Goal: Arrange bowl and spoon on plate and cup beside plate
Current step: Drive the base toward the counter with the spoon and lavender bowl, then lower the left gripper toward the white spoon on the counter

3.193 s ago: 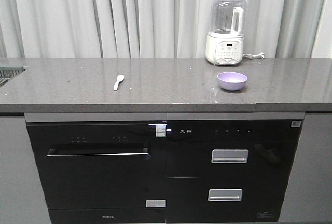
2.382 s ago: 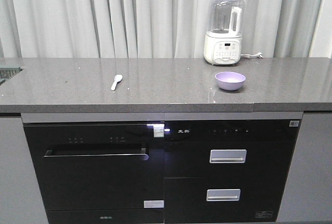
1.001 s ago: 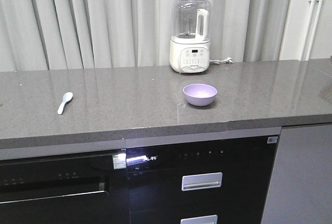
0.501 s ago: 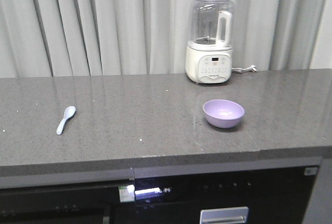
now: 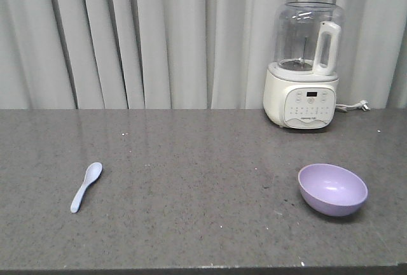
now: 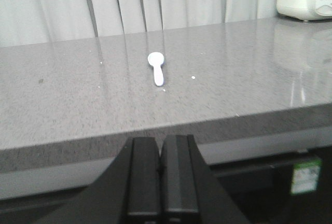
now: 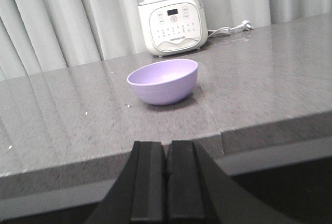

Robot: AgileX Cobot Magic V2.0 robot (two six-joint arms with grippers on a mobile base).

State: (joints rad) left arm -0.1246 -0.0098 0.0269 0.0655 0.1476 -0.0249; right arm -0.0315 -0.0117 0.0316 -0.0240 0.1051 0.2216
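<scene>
Plainly we hold nothing: left gripper [image 6: 161,175] and right gripper [image 7: 166,180] sit closed, higher than the counter [image 5: 203,230] edge. Our spoon [image 5: 86,186] lies lower left, bowl [image 5: 332,190] lower right; plate and cup unseen. Descending carelessly, we could clip that edge or skid the flat spoon.

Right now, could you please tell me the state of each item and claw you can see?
spoon: lying flat on the counter, free
bowl: upright, empty
blender: upright, jar empty, plug lying on the counter
left claw: shut, holding nothing
right claw: shut, holding nothing
</scene>
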